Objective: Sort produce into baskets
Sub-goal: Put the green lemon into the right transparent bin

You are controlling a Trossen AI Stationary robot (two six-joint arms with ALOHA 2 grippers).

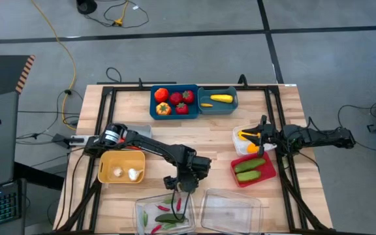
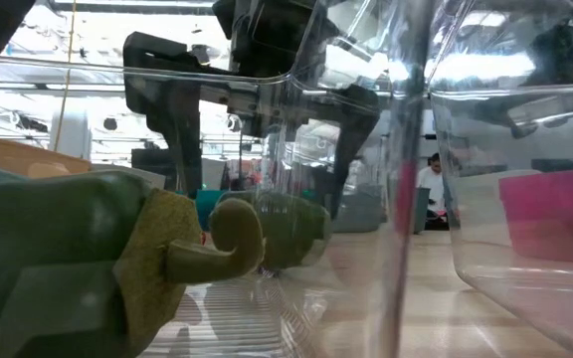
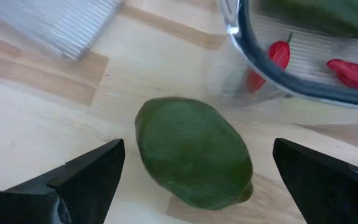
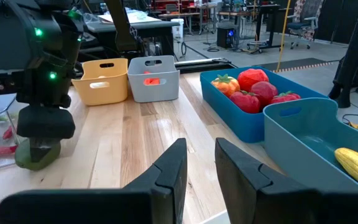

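- Lower centre of the high view: a clear tray [image 1: 164,214] holds red peppers [image 1: 164,207] and green pieces; a second clear tray [image 1: 230,210] lies just right of it.
- Just above the first tray, the left tool [image 1: 178,185] points down at the counter [image 1: 207,134]. In the left wrist view its fingers [image 3: 86,177] stand wide apart on either side of a green fruit [image 3: 194,152], which lies on the wood with clear space on both sides; nothing is gripped.
- Left of that arm, a yellow bin [image 1: 121,166] holds two white pieces [image 1: 126,173].
- To the right, a red bin [image 1: 253,169] holds two green vegetables [image 1: 249,169].
- Just above it, a white bin [image 1: 243,139] has a yellow-orange piece [image 1: 245,136] in it, and the right tool [image 1: 264,135] hovers at its right edge. The right wrist view shows its fingers [image 4: 169,171] close together with a narrow gap and nothing between them.
- Upper centre: a blue bin [image 1: 173,102] of red and orange fruit [image 1: 175,102], touching a teal bin [image 1: 218,101] with a yellow vegetable [image 1: 221,98].
- A grey bin [image 4: 153,78] shows in the right wrist view beside the yellow one.
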